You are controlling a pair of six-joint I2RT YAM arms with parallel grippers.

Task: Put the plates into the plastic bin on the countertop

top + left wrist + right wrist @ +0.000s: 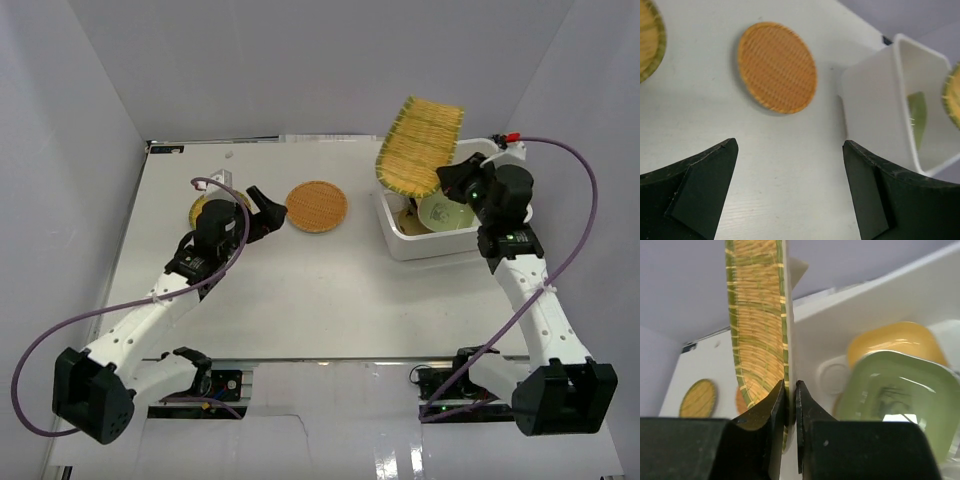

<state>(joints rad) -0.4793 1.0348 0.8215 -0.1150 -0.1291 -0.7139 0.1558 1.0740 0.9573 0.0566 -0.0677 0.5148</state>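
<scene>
Right gripper (791, 390) pinching ribbed yellow green-rimmed plate (757, 330), by white bin (880, 300), left gripper (790, 145) spread

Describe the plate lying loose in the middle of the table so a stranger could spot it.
On the white table, look left of the white bin. A flat round woven plate lies there alone. It is orange; the other round plate, further left, is yellow.

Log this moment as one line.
right gripper shut on ribbed yellow plate, over bin | left gripper open, near orange woven plate | green plate in bin
</scene>
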